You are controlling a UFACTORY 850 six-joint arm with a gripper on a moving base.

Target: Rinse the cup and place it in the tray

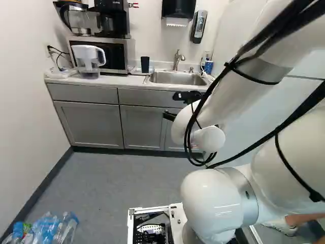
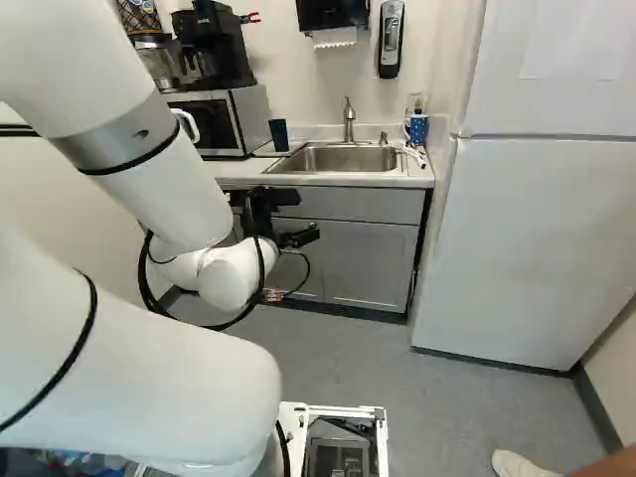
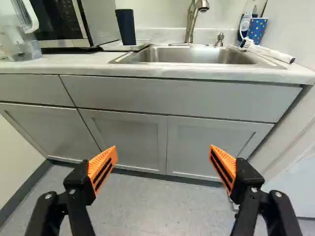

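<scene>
Plainly, the hand (image 2: 300,217) is wide open, its orange pads (image 3: 104,166) facing each other well apart with nothing held between them. Taking twelve o'clock as straight ahead of it, the dark cup (image 3: 126,27) lies towards eleven, beyond the fingertips and out of their touch. It stands upright at the white tray (image 3: 109,47) on the worktop (image 3: 83,63); whether its base rests right on the tray I can't quite tell. The cupboard (image 3: 130,140) is at twelve, between the hand and the back wall.

From the cup, the sink (image 3: 206,56) is just beside it at three o'clock, with the tap (image 3: 190,27) rising behind the basin. The microwave (image 3: 74,22) sits near the cup at nine, and the clear jug (image 3: 24,46) is farther out that way. Towards one o'clock from the hand are a spotted cup (image 3: 257,30) and, nearer, a white brush (image 3: 275,54).
</scene>
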